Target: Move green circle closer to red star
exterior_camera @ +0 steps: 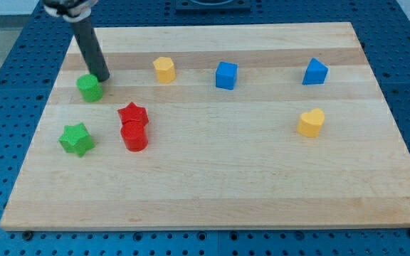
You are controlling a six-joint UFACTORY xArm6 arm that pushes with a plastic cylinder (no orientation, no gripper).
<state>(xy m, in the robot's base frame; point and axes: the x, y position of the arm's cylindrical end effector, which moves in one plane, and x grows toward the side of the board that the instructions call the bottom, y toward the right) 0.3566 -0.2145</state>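
Observation:
The green circle [89,87] sits near the board's upper left. The red star [132,114] lies below and to its right, a short gap away. My tip [103,78] is at the end of the dark rod that slants down from the view's top left. It rests just above and to the right of the green circle, touching or almost touching its edge.
A red circle [134,137] touches the red star from below. A green star [76,139] lies at the lower left. A yellow hexagon [164,69], a blue cube [225,75] and a blue block [315,72] line the top; a yellow heart [310,122] sits right.

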